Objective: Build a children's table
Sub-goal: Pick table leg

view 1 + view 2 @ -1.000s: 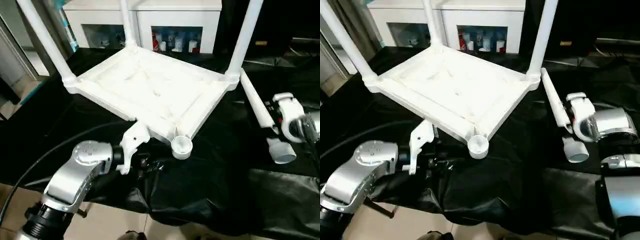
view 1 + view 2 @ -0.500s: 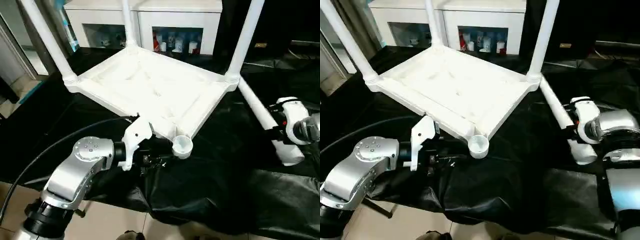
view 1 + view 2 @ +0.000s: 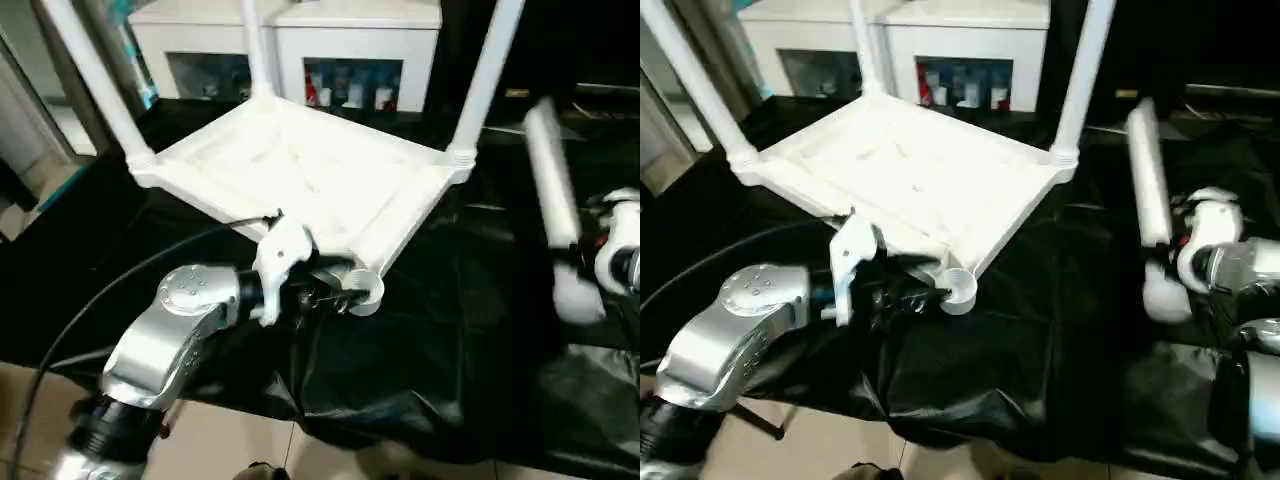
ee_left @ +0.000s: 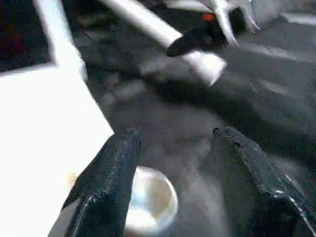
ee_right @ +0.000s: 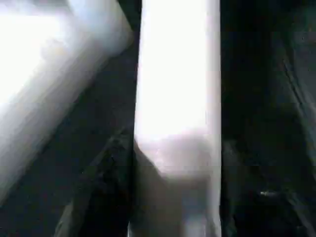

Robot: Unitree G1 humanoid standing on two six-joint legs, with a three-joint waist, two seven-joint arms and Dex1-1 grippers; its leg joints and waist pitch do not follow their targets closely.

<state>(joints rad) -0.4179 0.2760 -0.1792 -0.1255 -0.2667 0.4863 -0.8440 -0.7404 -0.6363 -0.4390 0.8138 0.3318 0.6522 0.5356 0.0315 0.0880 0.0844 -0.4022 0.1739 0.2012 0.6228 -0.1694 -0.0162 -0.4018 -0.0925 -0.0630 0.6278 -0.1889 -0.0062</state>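
While the top is lying upside down on the black cloth with three legs already standing in their sockets, the near corner socket is sitting empty, open end up.

Right gripper is clenching the fourth leg near its lower end; the right wrist view is showing the tube running between the two fingers. Leg is raised off the cloth, tilted up only a little, well to the right of the empty socket.

Left gripper is sitting just beside the empty socket, jaws apart, gripping nothing. The left wrist view is showing the socket rim partly behind the left finger, with a gap only toward the right one.

Risks I'm seeing from here:
- Grip is low on the tube, most of the length hanging above it. Any swing is levering the leg in the jaws, so it could be rotating or slipping.
- Top isn't being held. If the leg comes into the socket off-axis, it's likely pushing the whole top across the cloth rather than seating.
- Left fingers are crowding the socket; the incoming leg end could be hitting them.
- The standing right leg is close to the transfer path, so a wide swing is risking a knock.
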